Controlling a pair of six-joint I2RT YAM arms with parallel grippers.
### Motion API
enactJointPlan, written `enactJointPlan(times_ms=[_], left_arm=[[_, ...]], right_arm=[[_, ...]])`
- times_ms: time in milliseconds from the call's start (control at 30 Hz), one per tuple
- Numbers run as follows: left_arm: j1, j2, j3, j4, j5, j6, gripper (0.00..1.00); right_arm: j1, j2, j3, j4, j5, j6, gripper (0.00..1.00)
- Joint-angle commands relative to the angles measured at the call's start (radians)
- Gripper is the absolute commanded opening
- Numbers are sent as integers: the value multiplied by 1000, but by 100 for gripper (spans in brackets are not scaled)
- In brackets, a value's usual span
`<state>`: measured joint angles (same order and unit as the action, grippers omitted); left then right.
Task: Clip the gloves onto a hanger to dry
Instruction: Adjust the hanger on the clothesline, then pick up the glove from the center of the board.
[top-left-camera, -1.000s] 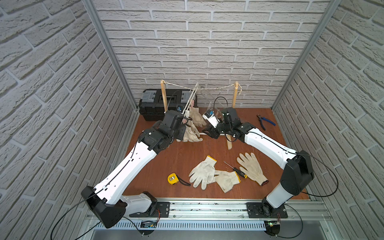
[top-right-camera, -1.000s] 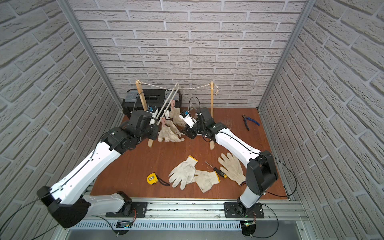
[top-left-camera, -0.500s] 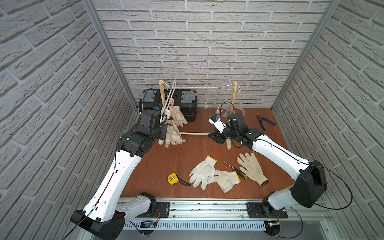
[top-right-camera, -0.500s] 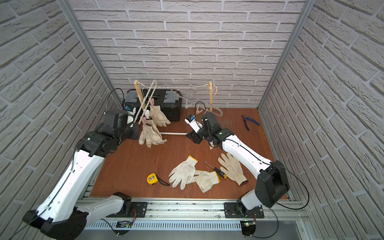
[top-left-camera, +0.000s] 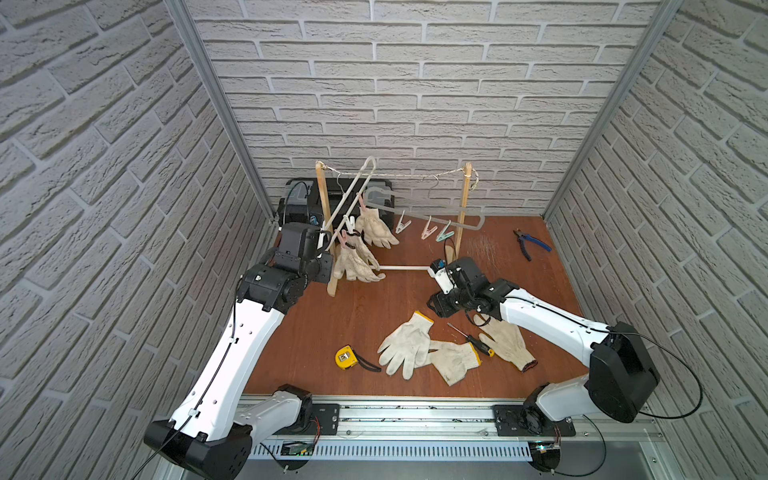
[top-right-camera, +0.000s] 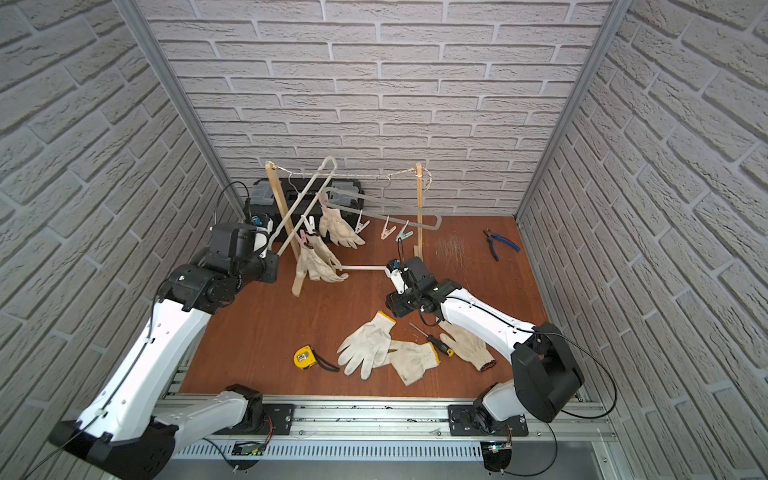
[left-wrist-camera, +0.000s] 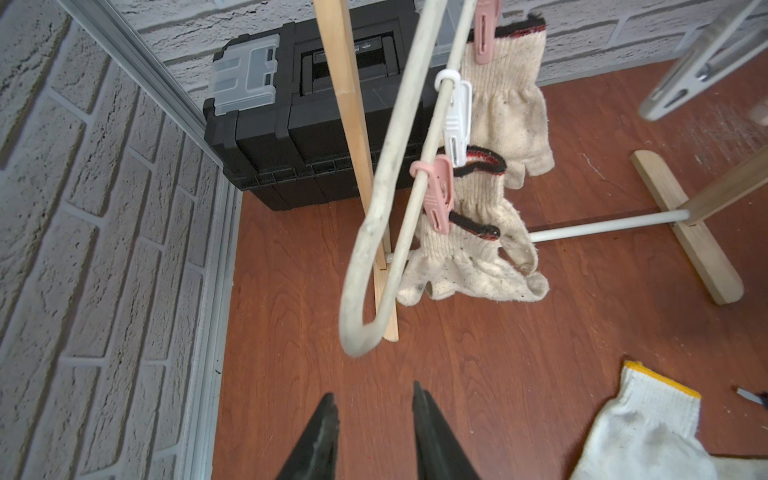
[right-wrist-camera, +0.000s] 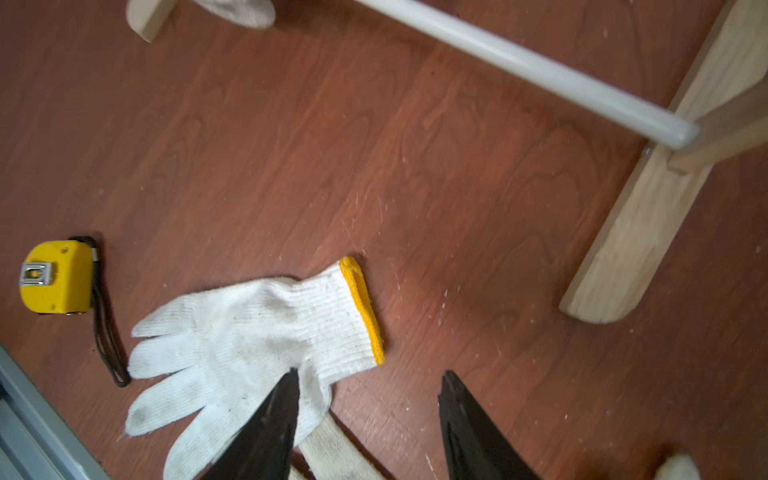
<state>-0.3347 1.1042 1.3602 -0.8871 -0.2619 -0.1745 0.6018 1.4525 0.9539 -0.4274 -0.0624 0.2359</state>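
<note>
Left hand (left-wrist-camera: 374, 409) shows only two dark fingertips at the edge of its wrist view. They sit a little apart with nothing between them, just short of the curved end of the white hanger (left-wrist-camera: 349, 316). In both top views its own wrist housing hides it. Right hand (right-wrist-camera: 370, 376) stands wider and empty above the bench (top-left-camera: 374, 303), with one tip over the thumb of a yellow-cuffed glove (right-wrist-camera: 257, 332); seen from above, the arm covers it.

Six gloves can be counted. Three hang on the white hanger, which tilts steeply at the wooden rack (top-left-camera: 463, 208). The top glove (left-wrist-camera: 509, 112) is under a pink clip (left-wrist-camera: 484, 37), and two lower gloves (left-wrist-camera: 469, 266) are bunched so that their fingers are hard to separate. I cannot tell whether the white clip (left-wrist-camera: 457, 120) grips anything. The other three lie on the bench: two overlapping with yellow cuffs, and a red-cuffed glove (top-left-camera: 505, 343) half under the right arm.

A grey hanger (top-left-camera: 480, 222) carries three empty clips (top-left-camera: 428, 232). There is one each of a tape measure (top-left-camera: 345, 357) with a label too small to read, a screwdriver (top-left-camera: 478, 347), pliers (top-left-camera: 532, 243) and a toolbox (left-wrist-camera: 266, 124).
</note>
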Motion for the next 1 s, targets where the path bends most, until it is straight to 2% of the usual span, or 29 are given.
enactJointPlan(times_ms=[0, 67, 133, 200, 300, 433, 567, 800, 967], left_arm=[[7, -37, -17, 40, 6, 1, 46], [6, -55, -30, 41, 15, -4, 65], [5, -76, -48, 39, 45, -9, 78], [1, -105, -71, 34, 93, -20, 98], [-8, -161, -112, 47, 181, -43, 98], [-33, -217, -145, 66, 231, -97, 98], [-95, -247, -194, 130, 297, -165, 98], [-307, -164, -251, 233, 219, -213, 98], [-373, -60, -295, 337, 221, -243, 98]], right_arm=[[38, -36, -53, 40, 104, 186, 60], [62, -15, -83, 56, 135, 256, 60], [83, 19, -101, 57, 161, 330, 61], [106, 43, -121, 82, 169, 394, 61], [139, 55, -147, 135, 193, 455, 60], [145, 109, -124, 175, 165, 476, 59], [148, 167, -110, 206, 146, 523, 57], [147, 210, -103, 252, 163, 570, 49], [147, 242, -93, 264, 146, 582, 37]])
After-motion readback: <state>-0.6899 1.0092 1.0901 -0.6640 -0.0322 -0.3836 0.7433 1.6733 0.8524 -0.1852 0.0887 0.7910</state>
